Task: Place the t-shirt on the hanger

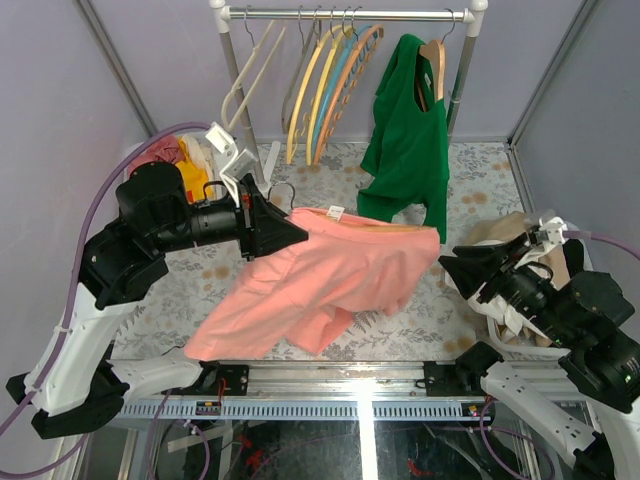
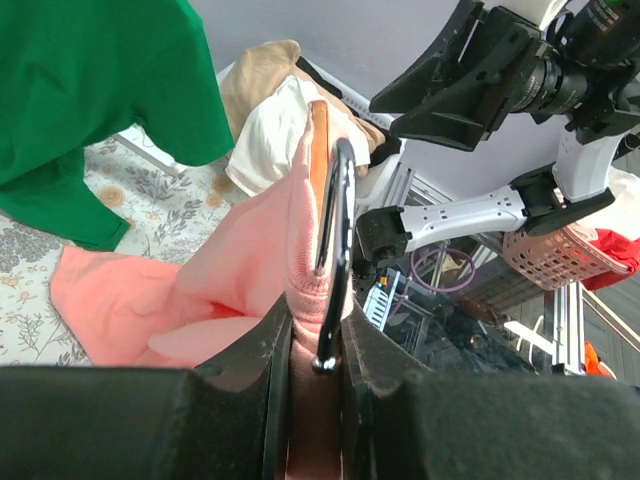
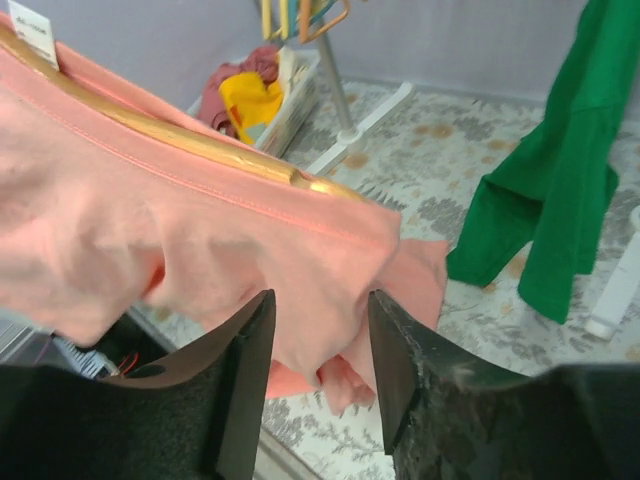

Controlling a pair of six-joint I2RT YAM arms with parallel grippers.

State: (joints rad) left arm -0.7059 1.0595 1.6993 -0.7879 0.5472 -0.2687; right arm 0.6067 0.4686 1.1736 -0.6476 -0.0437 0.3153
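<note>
The salmon-pink t-shirt [image 1: 320,275] hangs over the light-brown wooden hanger [image 1: 385,226], held above the table; its lower hem trails to the front left. My left gripper [image 1: 293,232] is shut on the shirt's cloth with the hanger inside it, as the left wrist view [image 2: 315,330] shows. My right gripper [image 1: 452,265] is open just right of the shirt's right shoulder. In the right wrist view [image 3: 320,310] the jaws stand apart with the shirt [image 3: 230,260] in front of them and the hanger's arm [image 3: 200,150] showing along its top.
A clothes rail [image 1: 350,14] at the back carries thin coloured hangers [image 1: 325,85] and a bright green shirt [image 1: 408,140]. Red and yellow clothes [image 1: 175,160] lie in a basket at back left. A beige and white pile [image 1: 520,240] sits at the right.
</note>
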